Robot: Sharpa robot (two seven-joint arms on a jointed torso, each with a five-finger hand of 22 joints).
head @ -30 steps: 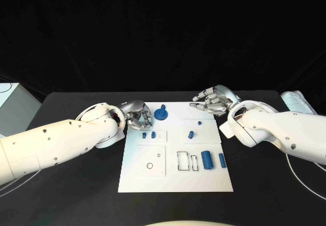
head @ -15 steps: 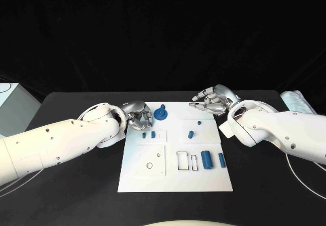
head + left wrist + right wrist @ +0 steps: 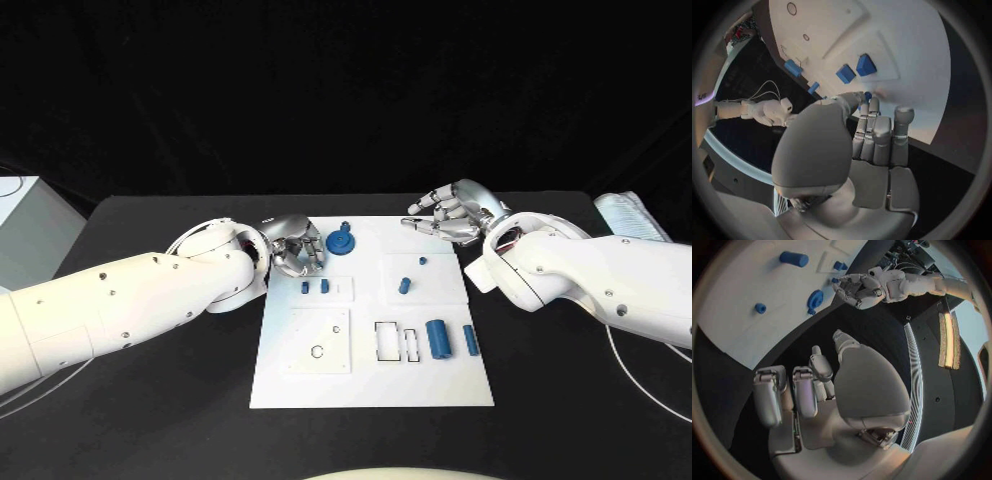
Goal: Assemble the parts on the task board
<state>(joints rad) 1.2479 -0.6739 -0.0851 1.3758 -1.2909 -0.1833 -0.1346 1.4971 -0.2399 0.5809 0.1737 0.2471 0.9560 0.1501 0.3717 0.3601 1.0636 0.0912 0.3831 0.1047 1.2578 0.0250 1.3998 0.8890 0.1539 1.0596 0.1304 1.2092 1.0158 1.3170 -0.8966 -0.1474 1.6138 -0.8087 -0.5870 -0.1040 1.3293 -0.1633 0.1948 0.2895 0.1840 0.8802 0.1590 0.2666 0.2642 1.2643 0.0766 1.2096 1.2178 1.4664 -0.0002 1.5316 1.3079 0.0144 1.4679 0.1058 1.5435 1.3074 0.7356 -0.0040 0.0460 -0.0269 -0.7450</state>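
The white task board (image 3: pixel 375 385) lies mid-table. My left hand (image 3: pixel 296 248) hovers at its far left edge, fingers curled, and pinches a small blue part (image 3: pixel 868 95) between thumb and fingertip; this small blue part (image 3: pixel 836 280) also shows at those fingertips in the right wrist view. A blue gear-like part (image 3: pixel 340 241) stands just beside that hand, apart from it. Two small blue blocks (image 3: pixel 315 286) sit in a raised plate nearer me. My right hand (image 3: pixel 450 218) hangs off the board's far right corner, fingers curled in, holding nothing.
A blue peg (image 3: pixel 405 286) and a tiny blue piece (image 3: pixel 423 261) sit on the board's right half. A thick blue cylinder (image 3: pixel 438 338) and a thinner one (image 3: pixel 472 340) lie beside rectangular slots (image 3: pixel 389 341). A pale box (image 3: pixel 29 225) stands at the table's left edge.
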